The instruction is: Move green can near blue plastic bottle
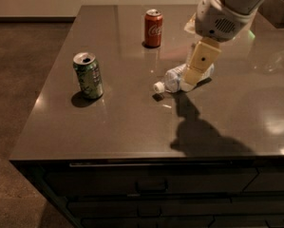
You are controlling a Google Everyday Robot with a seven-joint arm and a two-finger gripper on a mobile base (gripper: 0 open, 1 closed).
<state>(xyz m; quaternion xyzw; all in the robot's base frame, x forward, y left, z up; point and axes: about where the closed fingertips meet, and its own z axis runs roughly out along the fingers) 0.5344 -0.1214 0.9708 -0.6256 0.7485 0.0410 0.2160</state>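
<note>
On the table [132, 127] the hand [189, 82] hangs at the lying blue plastic bottle [174, 79]; I cannot tell its grip. The green can [88, 75] stands upright, well left of it. A red can [153, 28] stands farther back.

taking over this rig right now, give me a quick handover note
The pincer hangs above the counter, right in front of the blue plastic bottle in this view, well away from the green can.
Green can: upright, left side of the counter.
Blue plastic bottle: on its side mid-counter, cap pointing left.
A red can stands at the back.
Done: nothing, can ungrasped.
Left: reach left, grasp the can, set it by the bottle.
</note>
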